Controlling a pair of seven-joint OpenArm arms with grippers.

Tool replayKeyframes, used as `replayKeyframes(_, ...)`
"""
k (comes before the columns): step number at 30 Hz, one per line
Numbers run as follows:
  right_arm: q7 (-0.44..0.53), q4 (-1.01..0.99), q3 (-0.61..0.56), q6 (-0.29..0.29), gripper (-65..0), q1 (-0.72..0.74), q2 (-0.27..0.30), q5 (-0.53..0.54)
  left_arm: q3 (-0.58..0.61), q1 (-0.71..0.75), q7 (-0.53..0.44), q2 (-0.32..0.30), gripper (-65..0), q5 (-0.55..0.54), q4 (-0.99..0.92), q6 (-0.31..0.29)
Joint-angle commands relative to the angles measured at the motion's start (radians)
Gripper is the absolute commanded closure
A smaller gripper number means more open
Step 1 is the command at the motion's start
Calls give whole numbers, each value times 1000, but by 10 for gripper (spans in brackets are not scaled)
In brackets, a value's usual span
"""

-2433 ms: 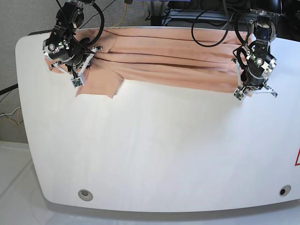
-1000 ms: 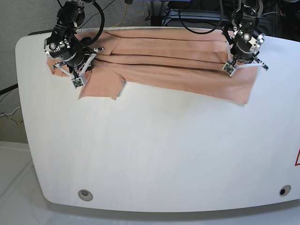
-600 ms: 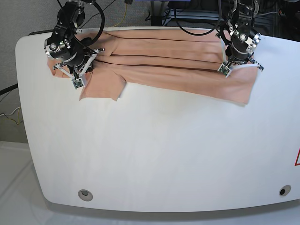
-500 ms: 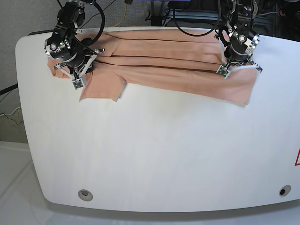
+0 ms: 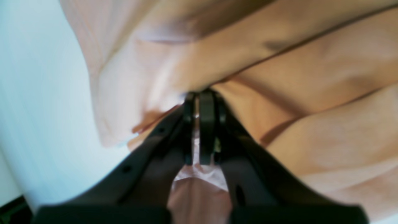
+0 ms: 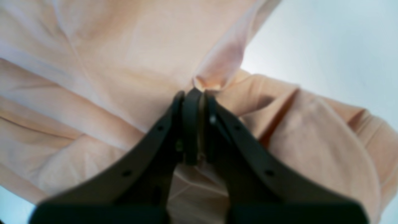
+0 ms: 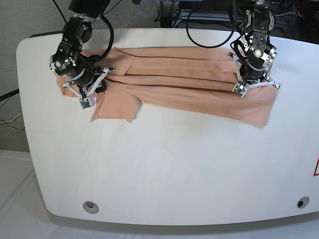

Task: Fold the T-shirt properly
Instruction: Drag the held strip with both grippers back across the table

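The peach T-shirt (image 7: 179, 84) lies in long lengthwise folds across the far part of the white table (image 7: 159, 169). One sleeve (image 7: 115, 105) points toward the front at the left, and the hem corner (image 7: 261, 112) lies at the right. My left gripper (image 7: 249, 79), on the base view's right, is shut on a pinched fold of the shirt (image 5: 279, 93); its jaws (image 5: 202, 99) are closed together. My right gripper (image 7: 85, 87), on the base view's left, is shut on a bunched fold near the sleeve (image 6: 214, 77); its jaws (image 6: 194, 95) are closed too.
Two round holes (image 7: 90, 206) (image 7: 302, 202) sit near the table's front edge. A red mark (image 7: 316, 168) shows at the right edge. Cables and dark equipment (image 7: 199, 15) hang behind the table's far edge.
Both grippers have moved toward the front with the shirt, so the sleeve and the hem corner lie nearer the front. Earlier, the left gripper moved from the hem edge to the fold.
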Motion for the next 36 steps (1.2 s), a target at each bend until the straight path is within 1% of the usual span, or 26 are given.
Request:
replayKeyframes(1, -13, -38, -3, 5, 0, 10, -2, -36, 3, -5, 41, 2, -17, -21, -67, -38)
replayKeyframes(10, 53, -187, 3, 5, 0, 101, 9, -39, 3, -78, 35, -1, -17, -23, -152, -38)
replayKeyframes(14, 78, -236, 3, 5, 0, 138, 24, -39, 3, -114, 35, -3, -17, -23, -181, -38)
replayKeyframes(24, 179, -319, 3, 5, 0, 199, 27, -39, 3, -191, 31, -3, -17, -23, -244, -38)
replayKeyframes(28, 210, -345, 3, 5, 0, 222, 35, -39, 3, -216, -2, -6, -17, -23, -271, -38)
replayKeyframes(31, 214, -375, 3, 5, 0, 244, 47, -36, 3, -233, -22, -24, -17, -23, -302, -38)
replayKeyframes(36, 216, -423, 3, 5, 0, 291, 50, -37, 3, -274, -59, -29, -17, -23, -376, -38)
